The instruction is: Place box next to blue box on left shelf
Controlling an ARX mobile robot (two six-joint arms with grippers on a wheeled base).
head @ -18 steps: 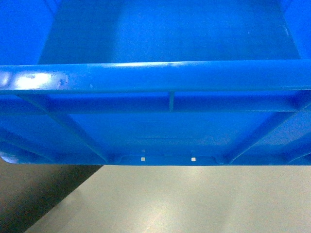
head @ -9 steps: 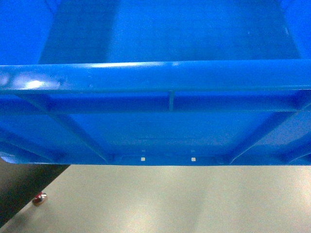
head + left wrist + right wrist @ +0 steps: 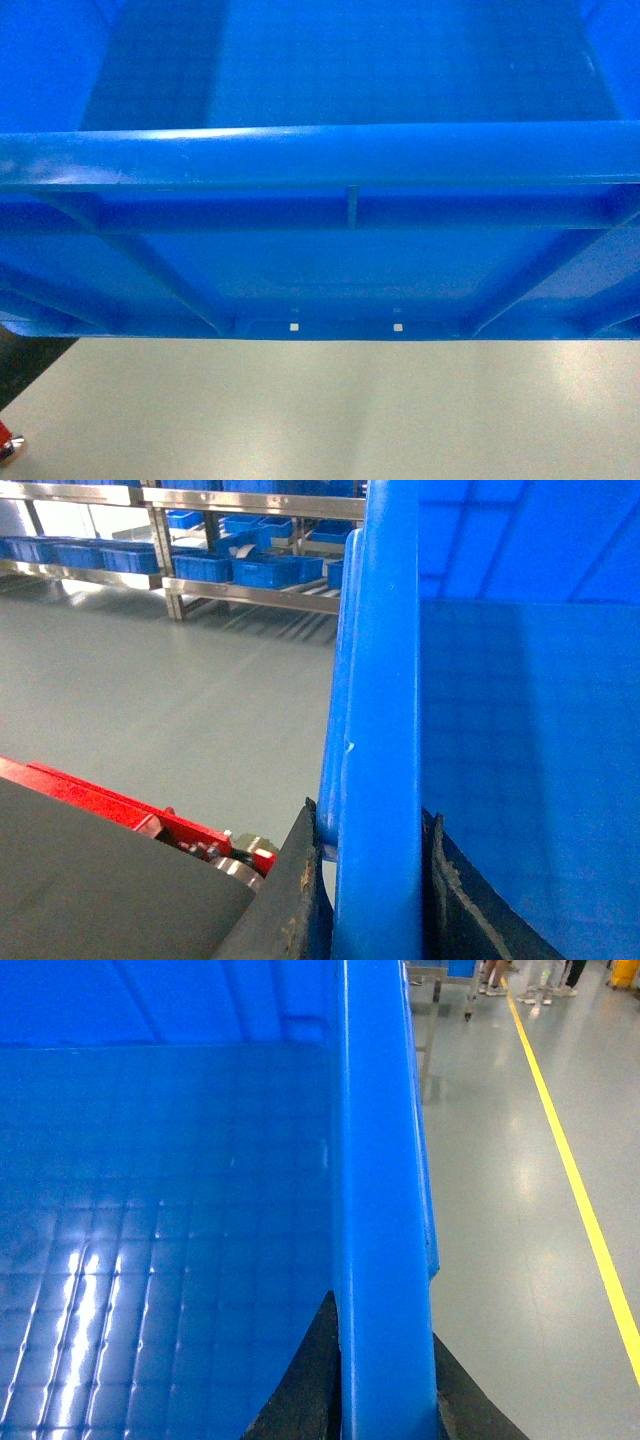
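The left gripper (image 3: 365, 900) is clamped on the box (image 3: 330, 265), one dark finger (image 3: 295, 900) outside the left wall and one inside, with the thick rim between them; the right gripper (image 3: 385, 1385) pinches the right wall the same way, its black fingers (image 3: 305, 1390) on either side of the rim. So the box hangs between the two arms, held only by its side rims, close in front of the head camera with bare grey floor (image 3: 330, 410) below it. Nearest on the left stands a raised dark surface with a red frame (image 3: 120, 805) at its edge, a thing the base or the box's underside could catch on. The box fills the head view, so what lies ahead is hidden from it and a wall could strike something unseen. Slim rim grips could slide if the arms drift apart or tilt unevenly. Far left stands the shelf rack (image 3: 250, 585) with blue bins (image 3: 270, 570); the crate is well apart from it. Far right runs a yellow floor line (image 3: 575, 1190), with people's legs beyond.
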